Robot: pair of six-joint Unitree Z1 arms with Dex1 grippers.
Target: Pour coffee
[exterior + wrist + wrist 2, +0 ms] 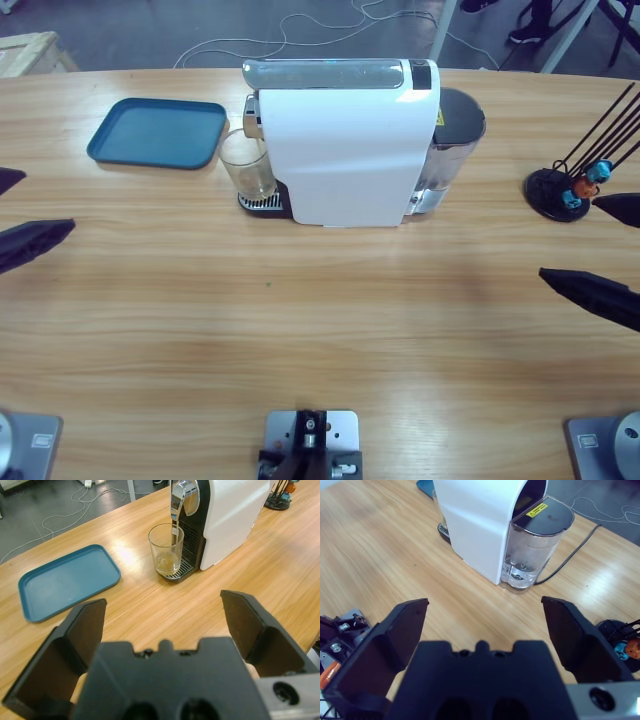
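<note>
Glass with little coffee stands upright under machine spout, straight ahead of my left gripper (nearer arm). Both grippers gape, empty; right gripper faces water tank.

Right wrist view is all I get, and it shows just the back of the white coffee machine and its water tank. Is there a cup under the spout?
Observer: Yes. The left wrist view shows a clear glass tumbler standing on the drip grille, right under the chrome spout.
Operator: Anything in it?
Observer: A shallow layer of pale brown coffee at the bottom, and what looks like a thin stream falling from the spout.
Operator: Is the other claw holding the glass?
Observer: No. The left gripper is open and empty, well back from the tumbler with bare table between them.
</note>
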